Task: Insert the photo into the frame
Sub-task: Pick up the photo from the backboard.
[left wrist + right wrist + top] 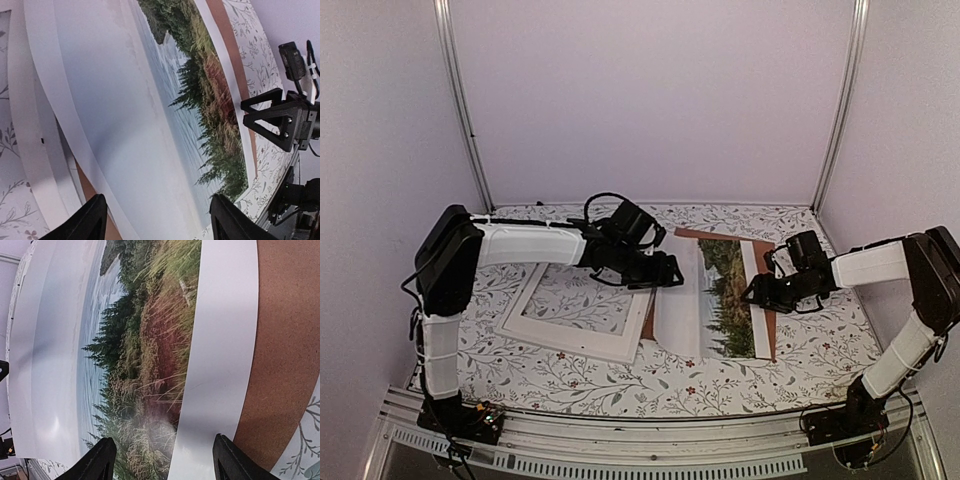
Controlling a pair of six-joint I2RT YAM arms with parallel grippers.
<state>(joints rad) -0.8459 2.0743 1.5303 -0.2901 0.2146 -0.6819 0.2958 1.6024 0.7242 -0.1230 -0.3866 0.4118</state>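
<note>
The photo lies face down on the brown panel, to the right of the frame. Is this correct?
One detail is wrong: the photo lies face up, not face down. The top view shows its landscape picture. The rest holds: it lies on the brown panel, to the right of the frame.

The overhead view is bright and evenly lit by soft, diffuse light. It gives the pale walls (650,100) a lilac cast and leaves only faint shadows under the arms on the table (620,385). In both wrist views the photo (150,365) is in focus, with a broad pale sheen on its white margin, and the wide lens bows its straight edges. The left gripper (159,220) and right gripper (167,460) appear as dark, soft-edged shapes along the bottom.
</note>
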